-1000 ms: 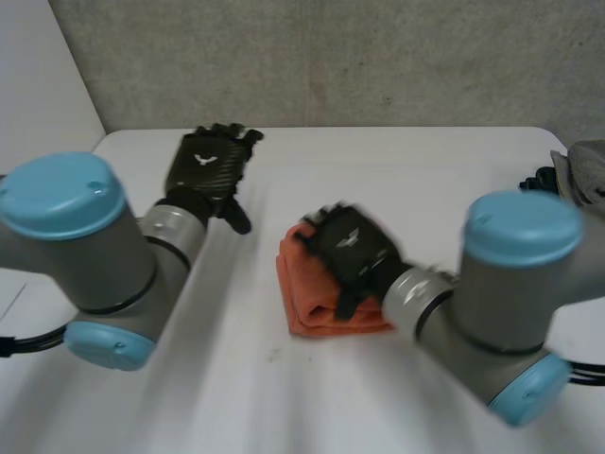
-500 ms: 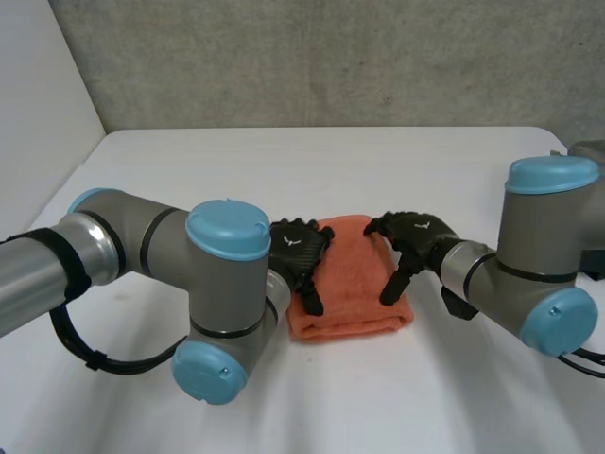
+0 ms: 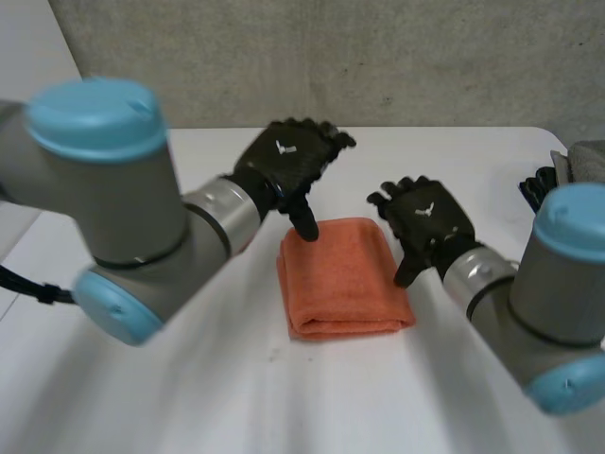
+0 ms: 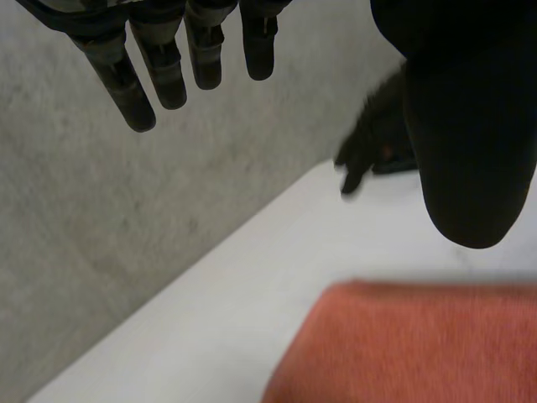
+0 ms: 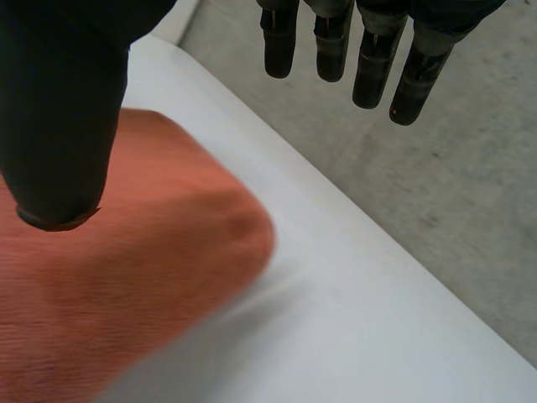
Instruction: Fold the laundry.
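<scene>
cloth (image 3: 345, 279) lies lengthwise away from robot on table (image 3: 284, 397) | left robot hand (image 3: 288, 165) spread, empty, above far-left corner | right robot hand (image 3: 427, 219) spread, empty, beside far-right edge

Grey cloth (image 3: 588, 163) at table's (image 3: 454, 151) 2 o'clock cut by frame edge; black item (image 3: 537, 184) beside it unidentifiable. Right hand (image 4: 369, 151) blurred, left wrist view.

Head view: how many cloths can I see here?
2. A folded orange cloth lies in the middle of the table; a grey cloth is at the right edge, cut off by the frame. Others may be hidden beyond.
</scene>
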You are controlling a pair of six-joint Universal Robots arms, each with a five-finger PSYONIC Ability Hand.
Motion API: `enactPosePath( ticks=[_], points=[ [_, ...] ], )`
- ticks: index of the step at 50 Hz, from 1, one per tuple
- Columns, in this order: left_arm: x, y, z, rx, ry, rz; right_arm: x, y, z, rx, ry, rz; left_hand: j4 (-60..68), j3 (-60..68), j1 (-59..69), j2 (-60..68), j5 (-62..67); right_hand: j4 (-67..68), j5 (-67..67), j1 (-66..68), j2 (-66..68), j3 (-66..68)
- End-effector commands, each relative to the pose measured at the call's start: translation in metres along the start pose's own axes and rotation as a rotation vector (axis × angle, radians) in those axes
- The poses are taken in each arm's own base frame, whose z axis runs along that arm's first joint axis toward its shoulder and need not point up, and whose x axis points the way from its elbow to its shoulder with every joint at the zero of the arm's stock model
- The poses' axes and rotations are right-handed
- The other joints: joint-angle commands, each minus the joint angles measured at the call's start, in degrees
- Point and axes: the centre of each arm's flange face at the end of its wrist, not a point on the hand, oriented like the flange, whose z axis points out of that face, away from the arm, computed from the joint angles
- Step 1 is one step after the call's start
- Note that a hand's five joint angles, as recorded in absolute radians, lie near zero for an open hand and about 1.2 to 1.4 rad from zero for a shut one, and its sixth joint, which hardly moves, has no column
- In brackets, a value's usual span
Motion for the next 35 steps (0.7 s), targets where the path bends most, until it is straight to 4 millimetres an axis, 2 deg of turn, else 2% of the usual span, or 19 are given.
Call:
enactPosePath(
  ticks=[1,5,8,16,22,35],
  points=[
    [-0.012,-0.020,-0.016,-0.008,0.114,-0.053,-0.040,0.020,-0.026,-0.036,-0.097,0.000,-0.4,-0.8,0.4,-0.3,-1.4,-3.4,-3.8,0.0,-2.7,-2.4],
    [-0.013,-0.022,-0.019,-0.013,0.143,-0.060,-0.059,0.038,-0.025,-0.079,-0.145,-0.006,-0.2,-0.6,0.6,-0.1,-1.3,-3.4,-3.8,0.0,-2.7,-2.4],
    [-0.013,-0.021,-0.019,-0.015,0.142,-0.061,-0.063,0.048,-0.015,-0.085,-0.133,-0.011,-0.4,-0.8,0.4,-0.3,-1.4,-3.4,-3.8,0.0,-2.7,-2.4],
    [-0.012,-0.016,-0.019,-0.031,0.145,-0.068,-0.063,0.057,0.008,-0.060,-0.097,-0.025,-0.6,-0.9,0.2,-0.5,-1.6,-3.2,-3.6,0.2,-2.4,-2.1],
    [-0.013,-0.014,-0.019,-0.037,0.143,-0.072,-0.063,0.058,0.020,-0.045,-0.096,-0.024,-0.6,-0.9,0.2,-0.5,-1.6,13.1,12.7,16.5,13.9,14.2],
    [-0.015,-0.008,-0.019,-0.054,0.137,-0.079,-0.064,0.061,0.037,-0.040,-0.087,-0.026,-0.6,-0.9,0.2,-0.5,-1.6,13.5,13.1,16.9,14.2,14.5]
  ],
)
